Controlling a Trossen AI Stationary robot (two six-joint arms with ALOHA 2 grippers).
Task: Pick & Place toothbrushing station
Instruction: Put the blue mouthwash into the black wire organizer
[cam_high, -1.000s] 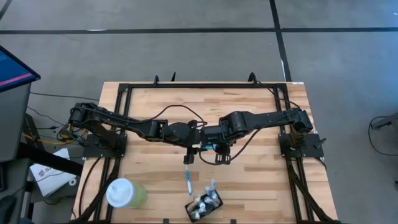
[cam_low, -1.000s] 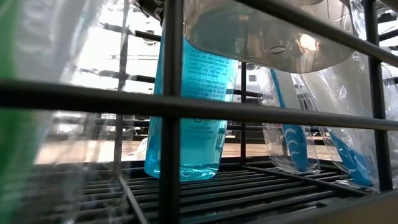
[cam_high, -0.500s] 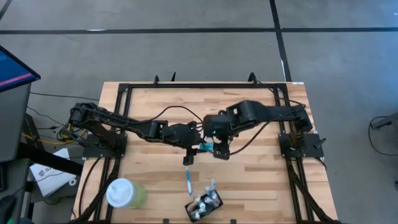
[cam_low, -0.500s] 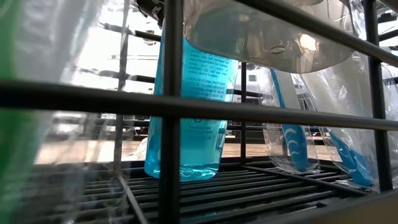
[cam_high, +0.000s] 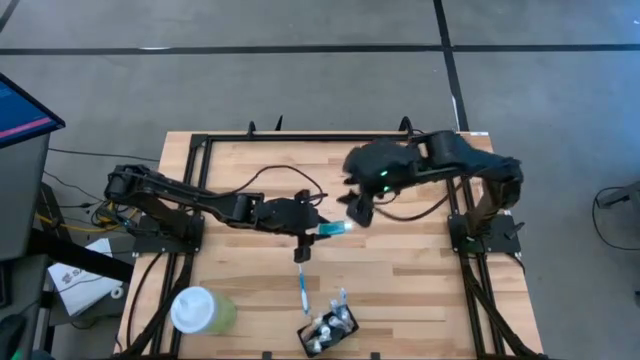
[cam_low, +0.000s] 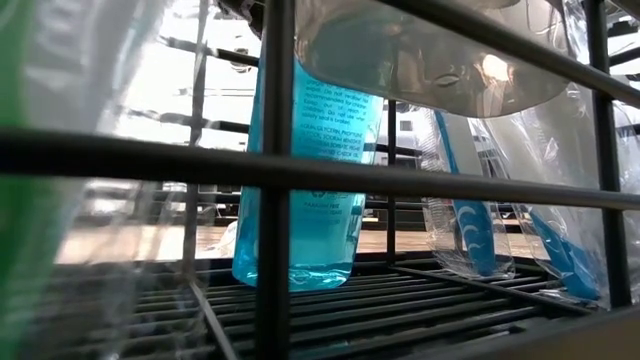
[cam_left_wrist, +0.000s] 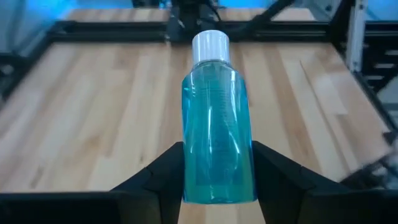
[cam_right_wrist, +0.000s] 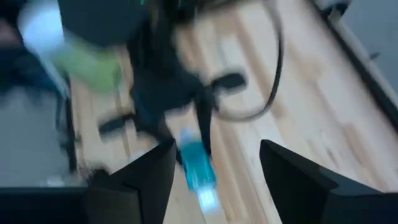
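A grey concrete floor crossed by dark lines is seen around a pale wooden table (cam_high: 400, 280) edged by a black metal frame (cam_high: 330, 137). The left arm is stretched from the table's left side toward the middle, and its gripper (cam_high: 318, 228) is clamped on a teal bottle (cam_high: 333, 228) with a white cap; in the left wrist view the bottle (cam_left_wrist: 217, 135) is pinched between the two dark fingers (cam_left_wrist: 155, 180), its cap pointing away from the wrist. The right arm is raised and folded back toward the table's right rear, and its gripper (cam_high: 357, 210) is held above and just beside the bottle without touching it; its fingers (cam_right_wrist: 140, 180) are spread apart with nothing between them, the bottle (cam_right_wrist: 198, 168) showing farther off beyond them. A pale green cup (cam_high: 203, 312) with a white round lid is found at the near left corner. The black holder (cam_high: 329, 329), filled with small items too small to tell apart, is set at the near edge near the middle. A blue-and-white toothbrush (cam_high: 301, 290) is laid flat on the wood between the holder and the left gripper. The low view is filled by dark bars, clear wrapping and a blue bottle (cam_low: 305, 190) close to the lens.
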